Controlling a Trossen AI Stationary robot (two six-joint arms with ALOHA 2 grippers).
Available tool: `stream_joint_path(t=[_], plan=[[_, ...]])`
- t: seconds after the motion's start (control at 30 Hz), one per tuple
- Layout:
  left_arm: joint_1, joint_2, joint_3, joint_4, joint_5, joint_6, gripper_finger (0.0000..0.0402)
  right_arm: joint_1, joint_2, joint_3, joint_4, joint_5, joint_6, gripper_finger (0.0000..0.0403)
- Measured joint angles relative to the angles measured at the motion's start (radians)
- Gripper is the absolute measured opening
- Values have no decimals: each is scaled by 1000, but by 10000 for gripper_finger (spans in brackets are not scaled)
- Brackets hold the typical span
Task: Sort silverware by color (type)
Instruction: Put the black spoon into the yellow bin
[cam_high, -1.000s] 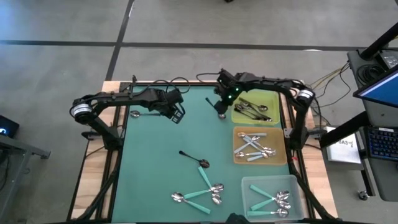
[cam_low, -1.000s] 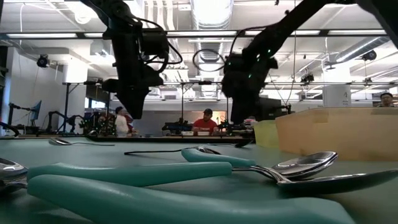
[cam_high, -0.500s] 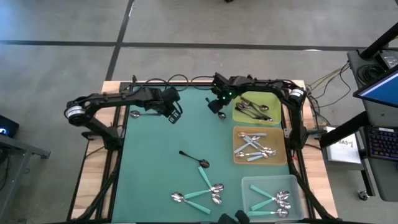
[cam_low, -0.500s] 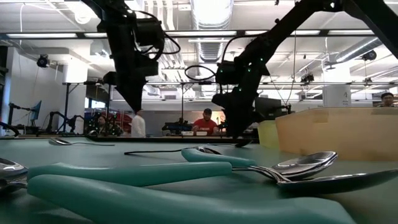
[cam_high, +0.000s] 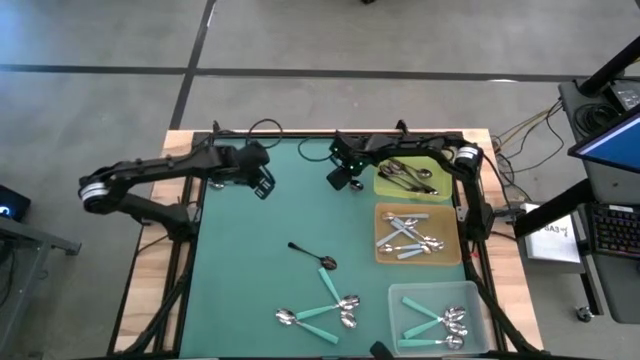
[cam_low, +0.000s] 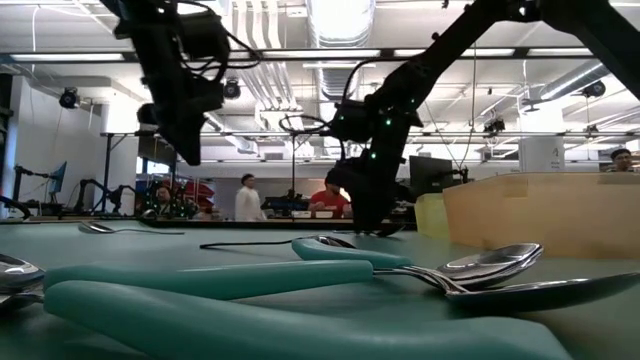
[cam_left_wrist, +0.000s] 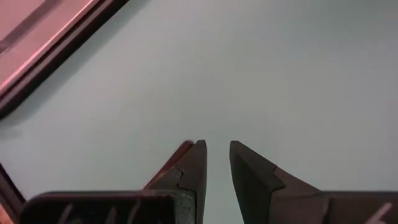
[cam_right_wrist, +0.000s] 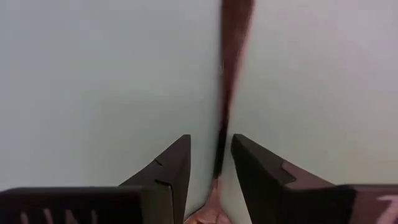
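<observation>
Right hand (cam_high: 343, 180) reaches low over the far table (cam_high: 250, 290) beside the yellow tray (cam_high: 440, 187) — fingers straddling a dark-handled spoon (cam_right_wrist: 231, 68), parted. Left hand (cam_high: 262, 184) hovers far-left, slightly parted, empty.

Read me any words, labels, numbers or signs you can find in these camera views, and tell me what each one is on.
No text can be read in any view.
White sheet beside the table's right edge: dark print on it, too small and blurred to read.
Trays, spoons, green mat and both arms: no visible markings.
Room behind the table in the low view: nothing legible.
</observation>
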Motion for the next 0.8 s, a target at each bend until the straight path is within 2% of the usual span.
stream_joint_path(t=[0.17,0.37,0.57,0.8], plan=[[0,-116,-95,13,0,-79,55,0,19,2,1,8,3,96],[0,-261,-220,67,0,-178,55,-1,19,2,-7,9,-1,20],[0,-370,-297,115,0,-291,55,-3,15,19,-41,4,-1,11],[-1,-428,-284,154,-45,-306,55,12,-48,126,-155,-13,-53,10]])
